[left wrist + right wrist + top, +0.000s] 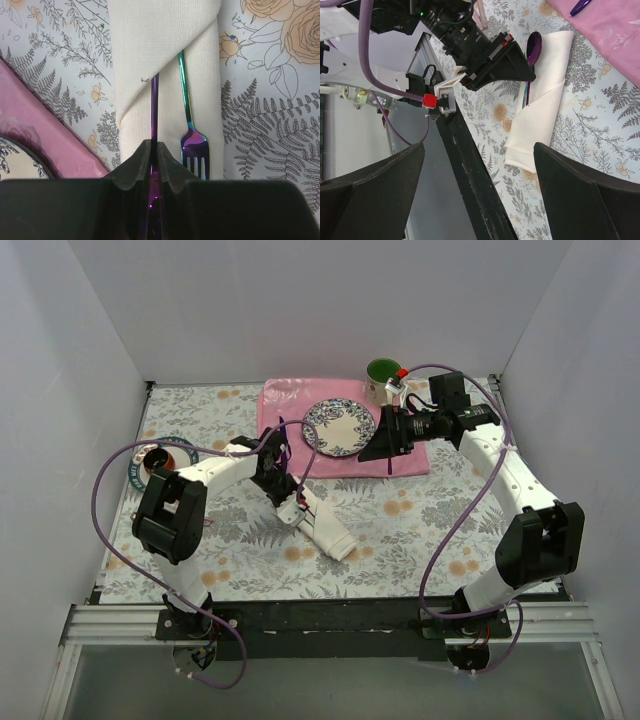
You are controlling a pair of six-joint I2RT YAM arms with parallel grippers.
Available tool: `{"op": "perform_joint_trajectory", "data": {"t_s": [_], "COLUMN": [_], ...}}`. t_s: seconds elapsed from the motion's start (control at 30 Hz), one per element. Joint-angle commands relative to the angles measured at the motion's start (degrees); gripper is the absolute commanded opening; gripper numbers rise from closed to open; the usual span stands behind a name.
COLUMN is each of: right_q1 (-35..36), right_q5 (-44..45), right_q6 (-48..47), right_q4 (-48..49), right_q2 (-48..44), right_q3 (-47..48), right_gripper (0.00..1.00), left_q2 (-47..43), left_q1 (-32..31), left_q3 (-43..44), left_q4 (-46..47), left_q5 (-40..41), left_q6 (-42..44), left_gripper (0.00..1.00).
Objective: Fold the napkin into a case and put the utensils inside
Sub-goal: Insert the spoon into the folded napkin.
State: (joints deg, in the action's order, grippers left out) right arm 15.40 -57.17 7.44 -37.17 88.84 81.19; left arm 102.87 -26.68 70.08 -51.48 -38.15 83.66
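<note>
Case of folded napkin lies on the desk. The left end effector is clamped on a spoon whose handle is tucked inside, a fork just beside it. The right end effector, jaws wide apart, hangs empty near the plate.
</note>
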Motion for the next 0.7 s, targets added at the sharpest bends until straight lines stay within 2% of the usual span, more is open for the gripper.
{"op": "perform_joint_trajectory", "data": {"t_s": [0.0, 0.67], "right_q1": [-0.5, -0.8], "right_q5": [-1.4, -1.8], "right_q6": [-0.6, -0.1], "right_q4": [1.3, 1.7], "right_q2": [-1.7, -1.6], "right_q3": [0.4, 0.5], "right_gripper": [0.99, 0.99], "left_q2": [-0.4, 0.0], "left_q1": [-1.0, -4.0], "left_q3": [0.3, -0.1], "left_q4": [-1.0, -0.2], "left_q5": [-2.9, -3.8], "left_q6": [23.4, 21.2], "left_gripper": [0.0, 0.01]}}
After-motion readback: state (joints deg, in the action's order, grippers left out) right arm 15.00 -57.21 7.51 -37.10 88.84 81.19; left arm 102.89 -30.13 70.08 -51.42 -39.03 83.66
